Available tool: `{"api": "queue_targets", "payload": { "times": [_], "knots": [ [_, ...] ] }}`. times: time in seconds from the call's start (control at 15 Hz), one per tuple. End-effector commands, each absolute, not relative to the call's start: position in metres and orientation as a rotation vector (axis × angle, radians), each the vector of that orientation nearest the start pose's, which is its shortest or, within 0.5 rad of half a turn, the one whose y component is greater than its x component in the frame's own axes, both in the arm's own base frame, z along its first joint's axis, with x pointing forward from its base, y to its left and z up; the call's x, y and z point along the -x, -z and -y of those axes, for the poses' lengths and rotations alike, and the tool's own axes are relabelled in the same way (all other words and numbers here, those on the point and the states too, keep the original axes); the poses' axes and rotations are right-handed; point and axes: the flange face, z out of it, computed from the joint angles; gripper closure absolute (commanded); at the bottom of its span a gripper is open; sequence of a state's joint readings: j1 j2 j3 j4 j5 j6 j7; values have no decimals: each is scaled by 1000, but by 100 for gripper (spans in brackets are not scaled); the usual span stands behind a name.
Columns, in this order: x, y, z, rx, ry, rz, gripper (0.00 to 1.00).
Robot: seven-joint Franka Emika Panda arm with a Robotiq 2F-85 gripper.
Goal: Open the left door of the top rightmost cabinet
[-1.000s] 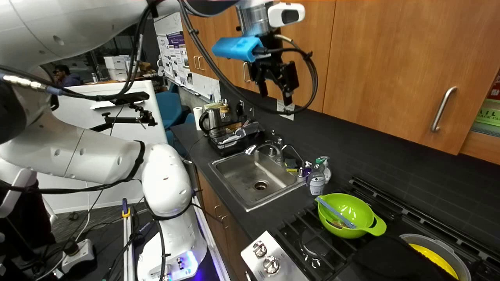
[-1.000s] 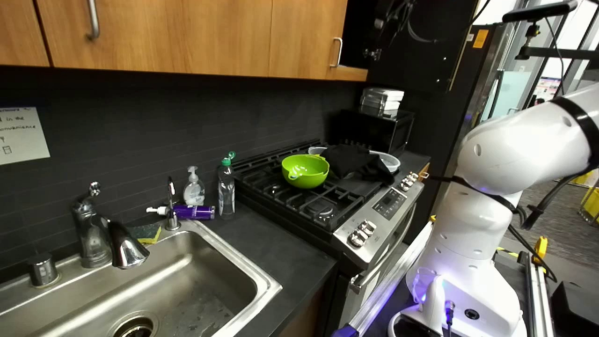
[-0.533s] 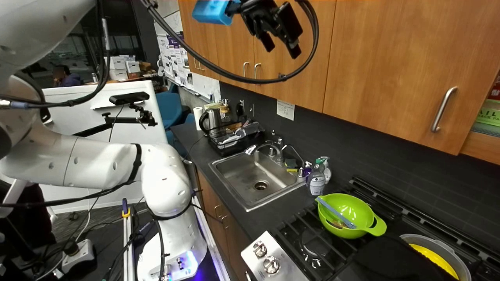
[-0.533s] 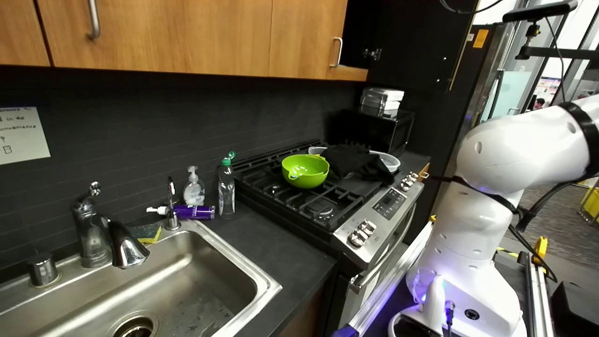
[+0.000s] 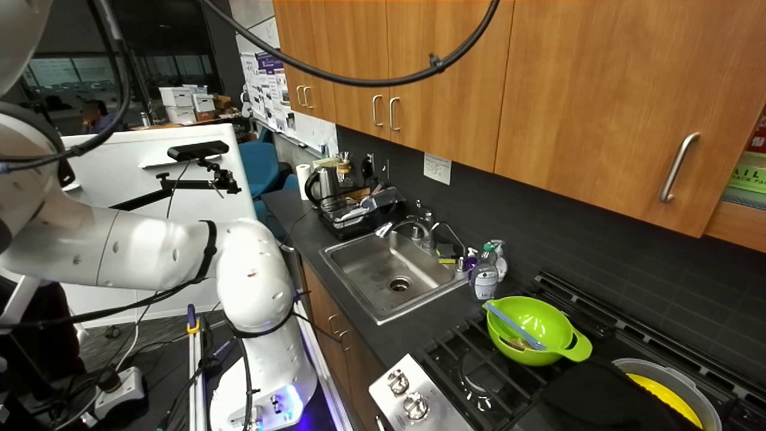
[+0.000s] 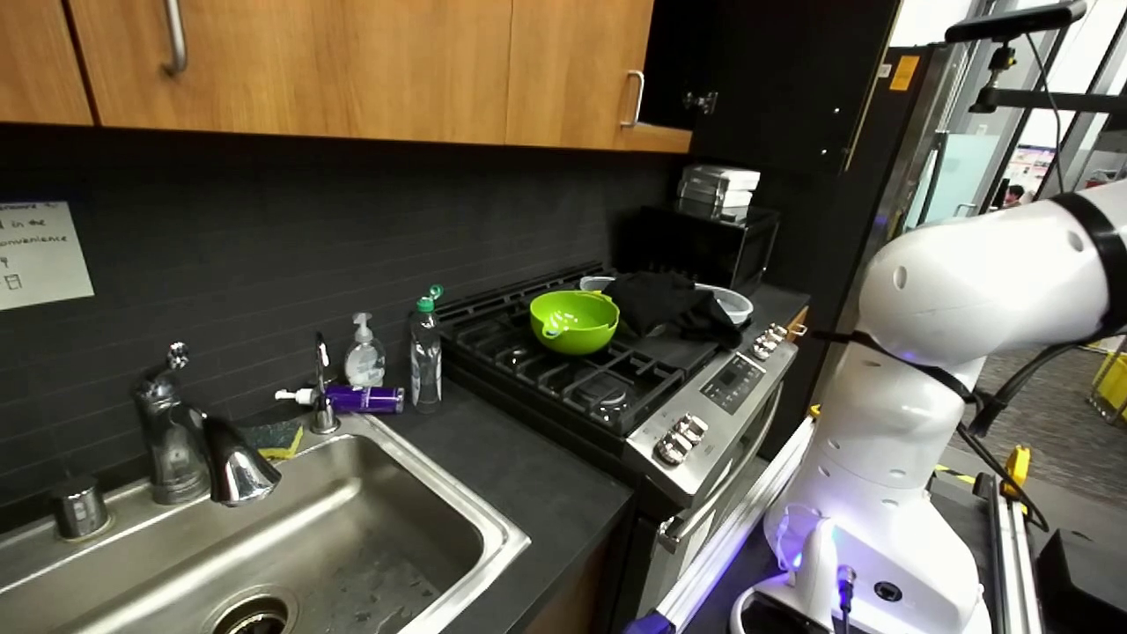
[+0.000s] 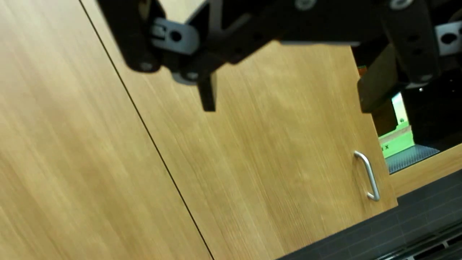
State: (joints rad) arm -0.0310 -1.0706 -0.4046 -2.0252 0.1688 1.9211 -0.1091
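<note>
The left door [image 7: 274,162] is a flat wood-grain panel, shut, in the wrist view and in both exterior views [image 5: 622,102] [image 6: 568,75]. Its silver bar handle [image 7: 369,177] is at the lower right of the door, also in both exterior views [image 5: 679,167] [image 6: 634,97]. The top rightmost cabinet shows a dark interior [image 6: 673,62] and a wooden shelf edge [image 7: 426,179] right of the door. My gripper [image 7: 288,109] is open and empty in front of the door, its fingers wide apart. The handle lies below the right finger, apart from it. Both exterior views leave the gripper out.
Adjoining wood doors [image 5: 446,78] are on the left. A green box [image 7: 399,141] is inside the cabinet. Below are the stove [image 6: 607,387] with a green bowl [image 6: 574,321], a sink [image 5: 389,275] and bottles [image 6: 426,352]. A black cable [image 5: 383,78] hangs across an exterior view.
My gripper has risen out of the top of an exterior view, and the arm and its cable have moved up and back. The left door has not moved.
</note>
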Motion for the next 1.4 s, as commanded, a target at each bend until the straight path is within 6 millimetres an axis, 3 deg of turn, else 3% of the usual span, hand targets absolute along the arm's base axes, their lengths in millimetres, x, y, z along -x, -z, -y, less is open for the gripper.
{"api": "queue_targets", "payload": {
  "times": [0.0,0.33,0.53,0.8,1.0,1.2,1.33],
  "knots": [
    [-127,-850,231,2259,1408,-437,0],
    [-130,-866,236,2135,1399,-477,0],
    [-144,-859,214,2200,1353,-398,0],
    [-180,-820,156,2354,1184,-257,0],
    [-215,-780,125,2448,968,-159,0],
    [-236,-745,118,2557,827,-128,0],
    [-246,-733,128,2626,834,-149,0]
  ]
}}
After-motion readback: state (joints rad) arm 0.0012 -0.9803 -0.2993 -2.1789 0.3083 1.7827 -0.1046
